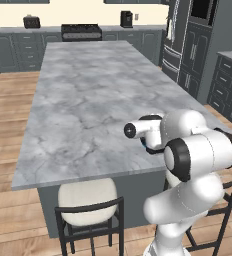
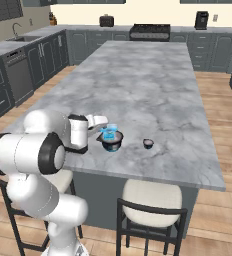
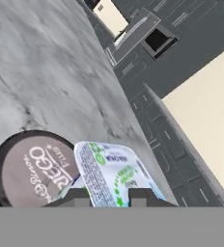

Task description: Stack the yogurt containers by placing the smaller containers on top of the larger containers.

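In the right base view, the larger container, a round dark cup (image 2: 112,144), stands on the grey marble island (image 2: 153,85) near its front edge. The light-blue pack (image 2: 109,131) sits right above the cup's top, and whether it touches I cannot tell. My gripper (image 2: 104,126) is shut on the pack, reaching in from the left. In the hand view the pack (image 3: 111,173) is tilted between my fingertips (image 3: 75,197), beside the cup's pale lid (image 3: 32,173). The tiny pale-topped piece (image 2: 148,144) stands alone to the cup's right.
Two stools (image 2: 150,210) (image 1: 88,207) stand against the island's front edge, below the containers. Dark cabinets and a stove (image 2: 150,31) line the far wall. A sink counter (image 2: 18,42) runs along the left side.
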